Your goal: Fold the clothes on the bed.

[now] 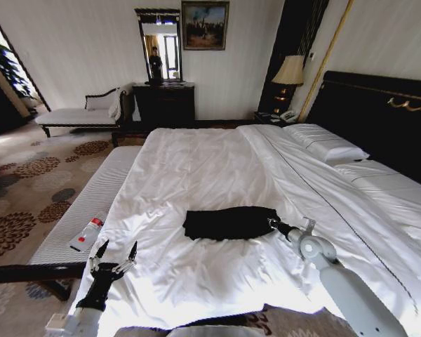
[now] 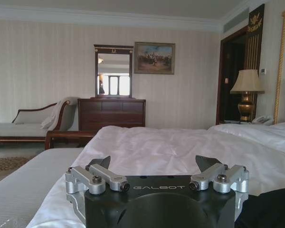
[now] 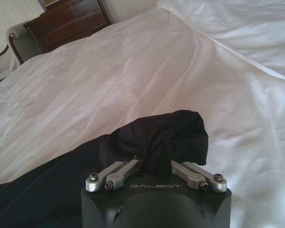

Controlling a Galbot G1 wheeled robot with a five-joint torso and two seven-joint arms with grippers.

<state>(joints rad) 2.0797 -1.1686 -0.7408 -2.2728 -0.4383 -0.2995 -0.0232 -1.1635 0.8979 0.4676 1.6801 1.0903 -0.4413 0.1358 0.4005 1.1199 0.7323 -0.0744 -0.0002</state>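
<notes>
The black T-shirt [image 1: 230, 222] lies bunched near the middle of the bed [image 1: 196, 161], long axis across the bed; its lettering is folded out of sight; the right tool [image 1: 273, 223] is clamped on the T-shirt's right end, fingertips buried in fabric; the left tool [image 1: 113, 251] hovers wide open, holding nothing, over the bed's left edge, well apart from the T-shirt.

Right gripper [image 3: 155, 167] fingertips are buried in a bunched fold of the black T-shirt [image 1: 229, 222], so the grip itself is hidden; the shirt's lettering is folded out of sight, and the bed [image 1: 196, 161] is cut off at right and near edges
</notes>
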